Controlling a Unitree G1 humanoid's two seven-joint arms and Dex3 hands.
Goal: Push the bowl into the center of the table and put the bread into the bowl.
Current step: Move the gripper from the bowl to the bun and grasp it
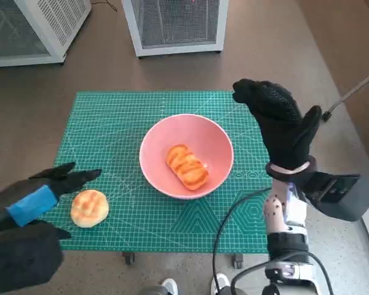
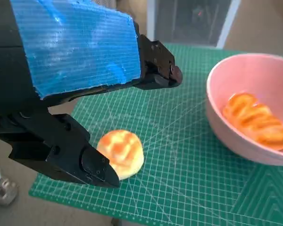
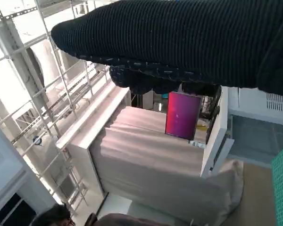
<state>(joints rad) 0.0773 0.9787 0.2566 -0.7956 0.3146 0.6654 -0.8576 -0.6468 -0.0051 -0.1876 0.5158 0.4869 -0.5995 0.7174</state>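
Our left hand (image 1: 46, 195) is low at the near left edge of the green cutting mat (image 1: 111, 132), and its black fingers (image 2: 92, 167) are spread apart with nothing between them. In the left wrist view the lower finger covers the left edge of the round bread roll (image 1: 89, 208), but we cannot tell if they touch it. Our right hand (image 1: 277, 120) is raised high beside the pink bowl (image 1: 218, 144), on its right side. The glove looks stretched out and it holds nothing; the right wrist view shows only the dark glove and a room behind it, with part of a person at the edge of the picture.

We take the bowl as our landmark. It stands about in the middle of the mat, so we judge that the pushing is done. Inside the bowl lies one long loaf (image 1: 187, 166) with brown stripes. The round roll is still on the mat, left of the bowl and nearer to us, well apart from its rim. So one bread is in, and the roll is what remains, if the task means both pieces.

The loaf has its long axis on a diagonal, from the far left part of the bowl to the near right part. The roll is nearly round, so we see no clear long axis on it, and its browned top faces up
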